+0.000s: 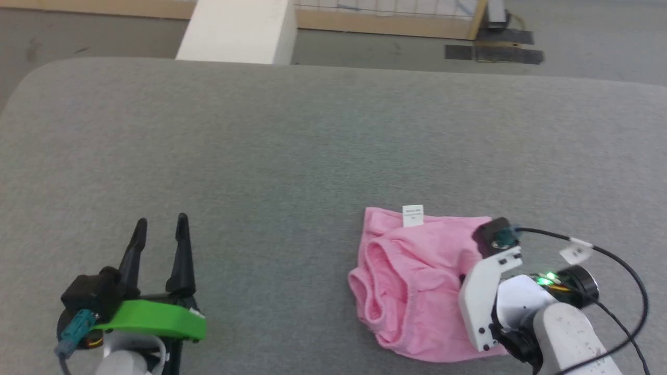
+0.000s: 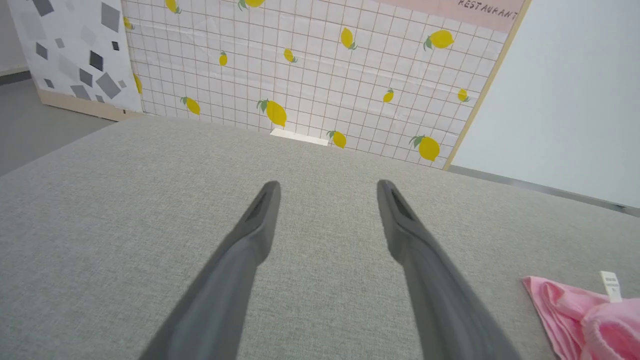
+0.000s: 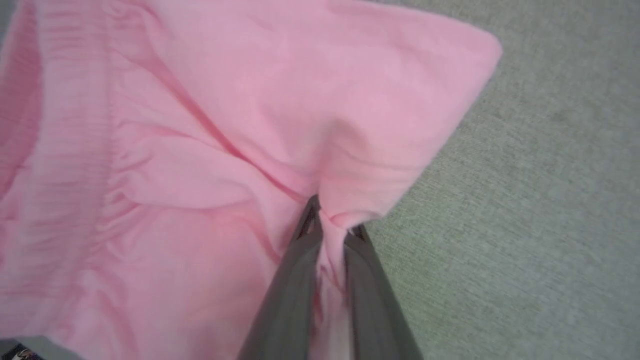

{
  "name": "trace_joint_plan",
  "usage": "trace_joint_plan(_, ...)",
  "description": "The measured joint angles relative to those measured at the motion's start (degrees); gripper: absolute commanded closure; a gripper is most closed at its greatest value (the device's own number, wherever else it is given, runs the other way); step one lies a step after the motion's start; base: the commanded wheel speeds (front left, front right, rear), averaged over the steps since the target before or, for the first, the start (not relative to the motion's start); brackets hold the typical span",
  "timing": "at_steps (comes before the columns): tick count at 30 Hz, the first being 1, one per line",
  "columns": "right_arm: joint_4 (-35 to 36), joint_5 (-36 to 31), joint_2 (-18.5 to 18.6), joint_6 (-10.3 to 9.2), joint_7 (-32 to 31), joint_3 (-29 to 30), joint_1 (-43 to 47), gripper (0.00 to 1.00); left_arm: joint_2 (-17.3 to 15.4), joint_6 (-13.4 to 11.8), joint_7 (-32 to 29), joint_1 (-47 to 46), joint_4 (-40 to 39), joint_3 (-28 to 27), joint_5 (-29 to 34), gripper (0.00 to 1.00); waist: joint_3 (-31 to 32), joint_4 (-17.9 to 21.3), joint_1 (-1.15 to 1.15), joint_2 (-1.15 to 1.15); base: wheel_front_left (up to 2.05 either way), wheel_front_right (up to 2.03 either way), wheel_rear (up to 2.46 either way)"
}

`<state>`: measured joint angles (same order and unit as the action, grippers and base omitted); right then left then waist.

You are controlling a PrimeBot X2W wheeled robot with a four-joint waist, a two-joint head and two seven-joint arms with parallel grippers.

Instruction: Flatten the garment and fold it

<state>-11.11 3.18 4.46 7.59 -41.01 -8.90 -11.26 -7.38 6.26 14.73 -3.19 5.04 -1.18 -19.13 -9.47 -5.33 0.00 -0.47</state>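
The right gripper [image 3: 332, 220] pinched the garment's [image 1: 411, 271] 3 o'clock edge, best drawn outward low and slowly, I judged, while the left gripper [image 1: 161, 220] stood wide open.

the garment [image 1: 417, 276] is light pink all over, and its small label [image 1: 412, 215] is white with tiny dark print. the tabletop [image 1: 312, 146] is a plain mottled grey weave. the left gripper [image 1: 160, 225] has black fingers and a bright green bracket [image 1: 156, 319]. the right gripper [image 3: 334, 217] is dark grey, with a white wrist bracket [image 1: 482, 291]. the wall panel [image 2: 320, 65] is white with a thin pinkish grid and yellow lemons with green leaves. the side panel [image 2: 75, 50] is white with grey squares.
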Motion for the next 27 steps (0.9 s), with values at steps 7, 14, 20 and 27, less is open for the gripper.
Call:
trace_joint_plan(7,1.6,5.1,10.0,0.0,-3.6,-12.1,-6.2,1.0,-1.0,0.0,0.0,1.6,-1.8,-0.6,-0.1,0.0,-0.2,6.1,0.0,0.0,0.0,0.0,0.0)
trace_joint_plan(14,1.2,10.5,17.0,0.0,-4.1,-19.7,-14.0,1.0,-2.2,0.0,-0.5,1.4,-4.4,-0.7,-0.2,0.0,-1.9,14.6,0.0,0.0,0.0,0.0,0.0)
trace_joint_plan(20,-1.5,11.5,20.0,0.0,-2.8,-21.9,-21.8,1.0,-4.8,-0.6,-2.1,1.2,-8.5,-2.0,-0.2,0.0,-4.9,21.1,0.0,0.0,0.0,0.0,0.0)
trace_joint_plan(27,-6.2,10.3,22.0,0.0,-0.2,-19.1,-27.4,1.0,-8.1,-0.8,-4.7,1.1,-12.8,-4.2,-0.5,0.0,-11.2,25.3,0.0,0.0,0.0,0.0,0.0)
